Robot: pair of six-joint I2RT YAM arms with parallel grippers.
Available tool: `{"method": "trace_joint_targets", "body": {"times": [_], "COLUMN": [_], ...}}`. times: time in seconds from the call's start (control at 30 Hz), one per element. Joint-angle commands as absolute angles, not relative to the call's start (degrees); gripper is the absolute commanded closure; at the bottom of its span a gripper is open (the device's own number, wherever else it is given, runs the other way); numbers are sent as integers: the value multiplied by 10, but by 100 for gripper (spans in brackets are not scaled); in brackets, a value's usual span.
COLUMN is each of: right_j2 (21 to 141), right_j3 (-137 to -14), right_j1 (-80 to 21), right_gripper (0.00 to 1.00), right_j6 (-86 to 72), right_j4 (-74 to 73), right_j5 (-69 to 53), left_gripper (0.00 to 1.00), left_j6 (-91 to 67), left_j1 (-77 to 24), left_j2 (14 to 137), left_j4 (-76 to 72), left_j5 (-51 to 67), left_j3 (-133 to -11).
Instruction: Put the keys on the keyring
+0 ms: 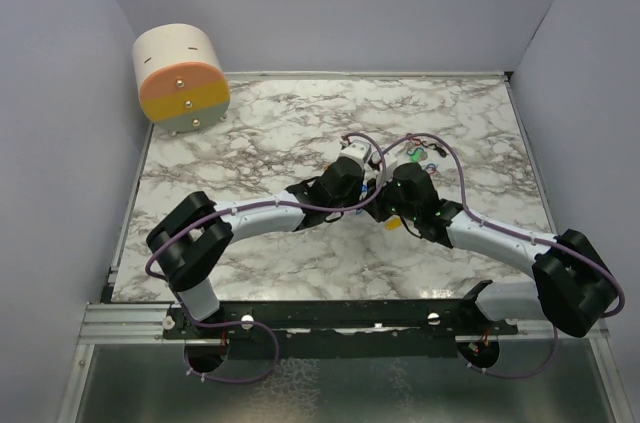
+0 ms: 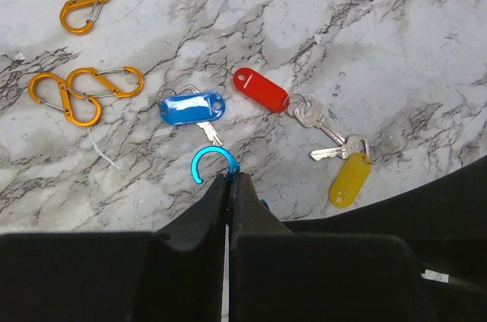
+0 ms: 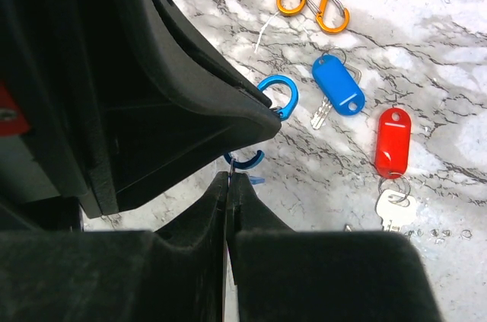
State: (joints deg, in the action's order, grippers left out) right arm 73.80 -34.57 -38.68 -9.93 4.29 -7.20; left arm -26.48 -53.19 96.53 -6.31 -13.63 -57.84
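Black fingers of the left claw (image 2: pixel 229 177) are squeezed tight on a small blue keyring (image 2: pixel 207 164). Its round hook sticks out just past the tips. The right claw (image 3: pixel 229 177) is pinched shut on the other end of the same ring, nose to nose with the left one.

No key looks hooked on yet. The blue key (image 2: pixel 192 107) lies on the marble table (image 2: pixel 426 55) just ahead of the left claw. The red key (image 2: pixel 261 89) is a bit further ahead and to the right, and the yellow key (image 2: pixel 350 179) is off to the right side.

I think the trouble is that both claws are busy. If one lets go to fetch a key, the ring could spin or drop. If both pull, the tiny ring might slip out. The orange clips (image 2: pixel 84 92) ahead on the left could get bumped.
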Motion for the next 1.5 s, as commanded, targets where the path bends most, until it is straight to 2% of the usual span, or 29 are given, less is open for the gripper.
{"method": "trace_joint_targets", "body": {"times": [0.0,0.07,0.1,0.13,0.17,0.3,0.57,0.83,1.0,1.27,1.4,1.47], "right_j2": [726,726,726,726,726,723,718,777,820,907,941,937], "right_j3": [-341,-342,-343,-343,-343,-343,-363,-465,-509,-576,-601,-600], "right_j1": [-392,-392,-392,-392,-392,-392,-392,-368,-290,-200,-169,-166], "right_gripper": [99,99,99,99,99,99,99,99,99,98,68,56], "right_j6": [-94,-96,-97,-99,-100,-106,-143,-166,-168,-157,-159,-154], "right_j4": [57,55,54,52,51,47,14,-66,-59,-48,-57,-54], "right_j5": [-73,-65,-61,-58,-54,-41,39,205,190,168,172,170], "left_gripper": [99,85,72,55,45,27,21,5,1,1,1,1], "left_j6": [-274,-278,-280,-284,-288,-296,-307,-297,-297,-297,-300,-300], "left_j1": [-524,-524,-522,-521,-520,-515,-492,-482,-480,-479,-478,-478], "left_j2": [970,970,969,968,966,956,888,854,865,853,846,845], "left_j4": [-70,-69,-70,-69,-69,-68,-77,-74,-79,-96,-96,-97], "left_j5": [-156,-156,-156,-159,-161,-176,-218,-234,-213,-202,-199,-199], "left_j3": [-596,-595,-593,-591,-590,-581,-524,-477,-473,-457,-453,-450]}}
